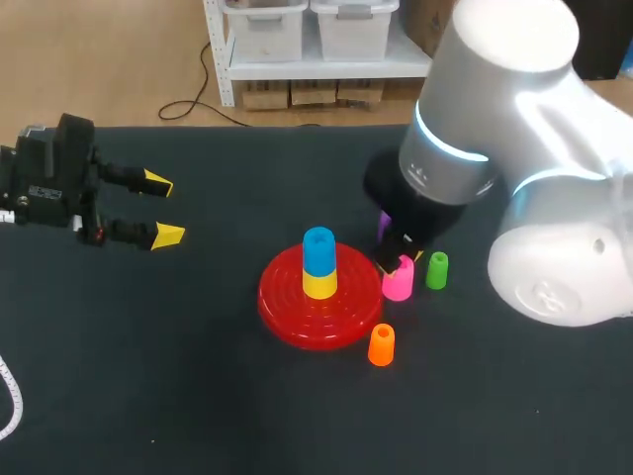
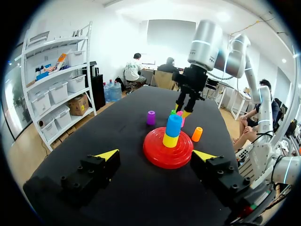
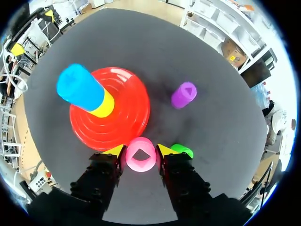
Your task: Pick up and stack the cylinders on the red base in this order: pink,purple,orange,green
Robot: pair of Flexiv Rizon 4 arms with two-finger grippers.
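Here, pink cylinder (image 3: 141, 164) inside right pincer (image 3: 139, 150), clenched on it, beside red base (image 3: 128, 117).

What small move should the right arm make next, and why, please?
Probably keep the grip and carry on lifting, to bring it over the stack: the right gripper straddles the pink cylinder, which is held off the table beside the red base, already being raised.

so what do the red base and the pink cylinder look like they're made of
The red base looks like hard moulded plastic, glossy: bright highlights on its concentric ridges. The pink cylinder is likely plastic too, duller satin finish, uniform colour, hollow top. Looks alone can't confirm.
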